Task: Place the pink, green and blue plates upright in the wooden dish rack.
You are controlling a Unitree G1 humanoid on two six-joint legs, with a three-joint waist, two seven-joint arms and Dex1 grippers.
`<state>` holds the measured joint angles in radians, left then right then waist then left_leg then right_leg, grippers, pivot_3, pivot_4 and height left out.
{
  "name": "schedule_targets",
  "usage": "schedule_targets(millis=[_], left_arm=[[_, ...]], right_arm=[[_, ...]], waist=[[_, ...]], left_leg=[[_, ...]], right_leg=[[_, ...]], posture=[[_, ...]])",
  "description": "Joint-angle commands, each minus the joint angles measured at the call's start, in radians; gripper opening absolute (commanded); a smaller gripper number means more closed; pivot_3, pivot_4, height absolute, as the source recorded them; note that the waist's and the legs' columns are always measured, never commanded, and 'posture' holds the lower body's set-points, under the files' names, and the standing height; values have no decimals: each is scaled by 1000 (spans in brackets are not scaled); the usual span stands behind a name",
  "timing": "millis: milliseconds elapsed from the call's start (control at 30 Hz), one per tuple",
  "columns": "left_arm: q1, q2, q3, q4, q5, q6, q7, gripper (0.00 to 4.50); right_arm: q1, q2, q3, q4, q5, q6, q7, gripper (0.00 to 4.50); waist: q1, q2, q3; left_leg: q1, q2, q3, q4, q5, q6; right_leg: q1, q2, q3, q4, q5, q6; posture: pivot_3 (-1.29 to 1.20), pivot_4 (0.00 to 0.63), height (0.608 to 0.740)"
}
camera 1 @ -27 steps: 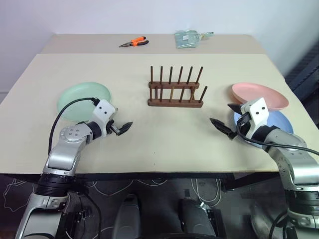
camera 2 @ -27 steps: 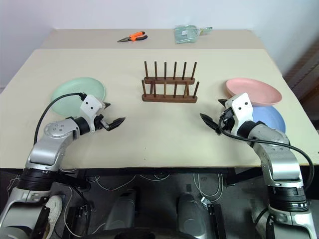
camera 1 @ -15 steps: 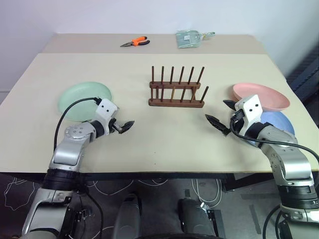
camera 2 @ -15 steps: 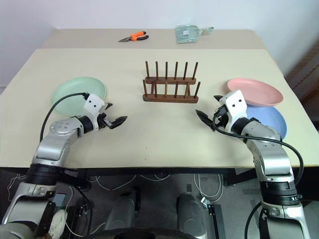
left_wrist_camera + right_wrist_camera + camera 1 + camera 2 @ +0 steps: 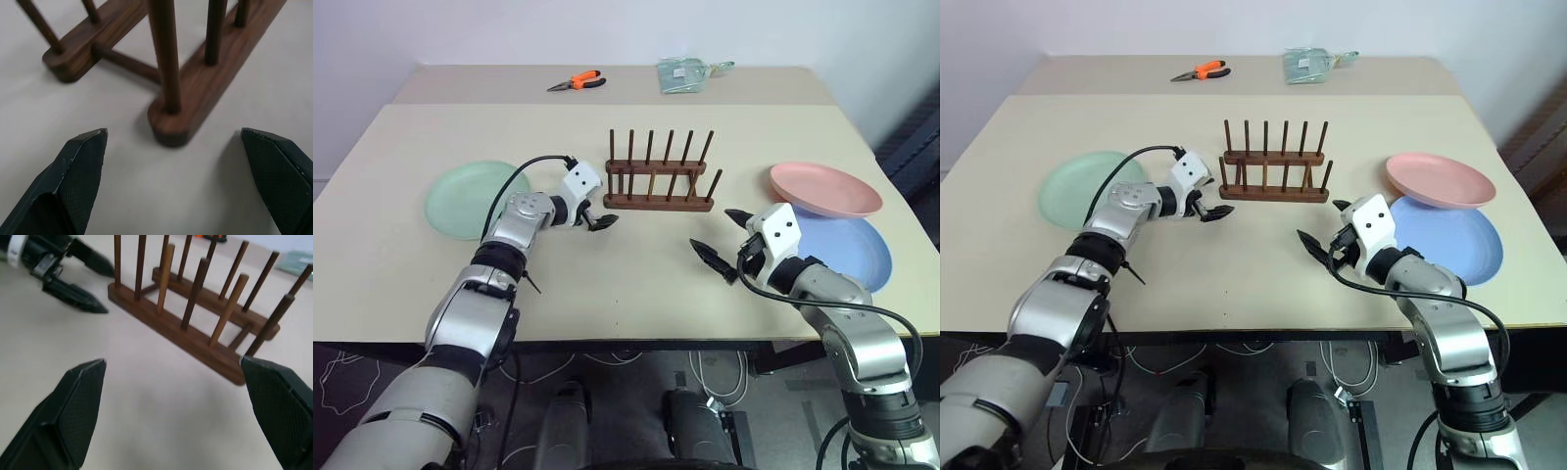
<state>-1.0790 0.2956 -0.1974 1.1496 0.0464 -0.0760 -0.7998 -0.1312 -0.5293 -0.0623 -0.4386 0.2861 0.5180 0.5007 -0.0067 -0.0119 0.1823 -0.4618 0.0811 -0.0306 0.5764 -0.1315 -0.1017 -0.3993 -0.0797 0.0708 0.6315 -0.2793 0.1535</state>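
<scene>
Right now your left tool [image 5: 600, 221], spread and empty, sits at the wooden dish rack [image 5: 662, 180]'s near-left end, its long axis nine-to-three, the green plate [image 5: 475, 199] probably at its nine o'clock, left arm nearest.

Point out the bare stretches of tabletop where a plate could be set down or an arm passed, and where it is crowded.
Bare: the near table strip between both arms, and the band between wooden dish rack and pliers. Crowded: the right edge with pink plate overlapping blue plate, and the rack's left end by the left gripper.
</scene>
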Motion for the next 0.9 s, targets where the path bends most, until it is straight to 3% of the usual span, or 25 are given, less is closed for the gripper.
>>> schedule_targets(millis=[33,133,267,333,567,767,900], left_arm=[[-36,-45,3,82,29,-46,-33,4483],[-43,-72,11,106,37,-55,-62,3635],[-37,-97,41,106,21,-53,-92,1528],[-28,-96,51,94,15,-46,-119,756],[50,-61,36,-12,26,-80,-234,735],[222,60,-44,-374,-4,-38,-537,735],[278,103,-58,-507,-22,22,-573,735]], right_arm=[[41,-2,-40,-93,-7,18,-40,4500],[76,-8,-60,-130,0,33,-52,4500],[85,-17,-73,-134,3,36,-48,4500],[74,-21,-68,-120,2,32,-41,4500],[54,-57,-66,-88,23,43,17,4500],[160,-191,-118,-112,93,94,167,4500],[210,-226,-140,-119,109,95,200,4500]], waist=[[8,0,0],[19,0,0],[20,0,0],[19,0,0],[18,0,0],[17,0,-1],[16,0,-1]], left_leg=[[0,0,0,0,0,0],[0,0,0,2,0,0],[0,0,0,2,0,0],[1,0,0,3,0,0],[1,0,0,1,0,0],[1,0,0,1,0,0],[1,1,0,2,0,0]], right_leg=[[0,0,0,0,0,0],[1,0,0,-1,-1,-2],[2,0,0,-1,-1,-3],[2,0,0,-1,-1,-3],[2,0,0,0,-1,-3],[2,0,0,0,-1,-3],[2,0,0,0,-1,-4]], posture=[[0,150,740],[0,150,740],[0,150,740],[0,150,740],[0,150,740],[0,150,740],[0,150,740]])
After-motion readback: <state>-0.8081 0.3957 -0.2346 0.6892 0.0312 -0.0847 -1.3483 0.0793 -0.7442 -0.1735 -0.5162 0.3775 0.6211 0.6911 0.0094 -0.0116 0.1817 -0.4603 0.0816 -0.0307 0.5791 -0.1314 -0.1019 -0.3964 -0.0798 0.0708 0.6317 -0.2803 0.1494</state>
